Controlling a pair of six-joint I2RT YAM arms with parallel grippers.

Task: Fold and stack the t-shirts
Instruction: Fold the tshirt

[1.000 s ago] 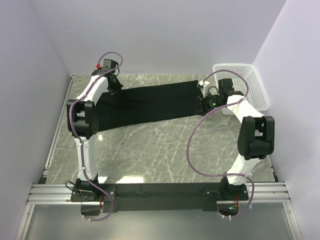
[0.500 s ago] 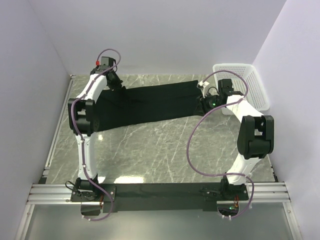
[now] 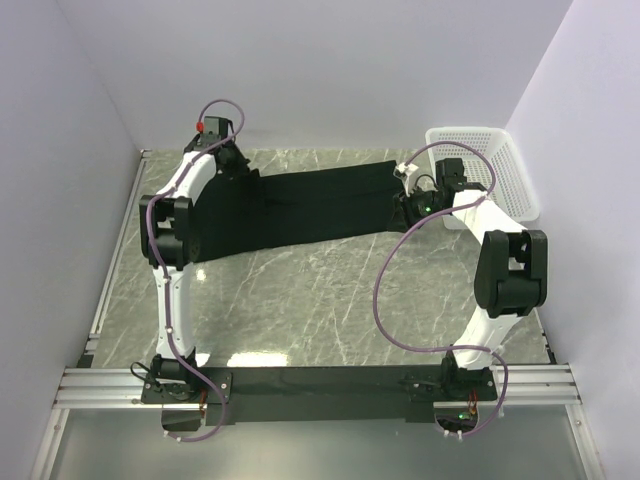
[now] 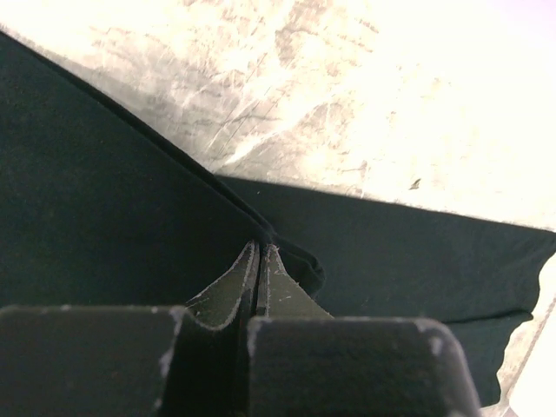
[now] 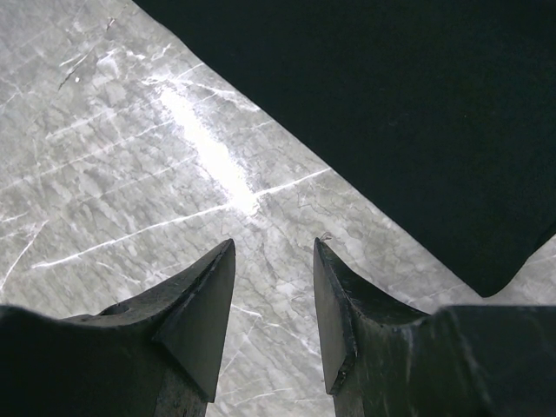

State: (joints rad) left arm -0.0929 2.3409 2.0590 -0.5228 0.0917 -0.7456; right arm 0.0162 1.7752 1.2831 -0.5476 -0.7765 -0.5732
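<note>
White basket (image 3: 515, 185), marble table (image 3: 320, 290)

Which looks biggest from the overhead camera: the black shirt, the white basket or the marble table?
1. Table, largest by far.
2. Shirt, spread across its far half.
3. Basket, smallest, in the far right corner.

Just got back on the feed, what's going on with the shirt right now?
The left gripper is shut on a fold of the black t-shirt at its far-left end. The shirt lies as a long band across the far part of the table. The right gripper is open and holds nothing. It hangs over bare marble just beside the shirt's right end. A white basket stands in the far right corner.
</note>
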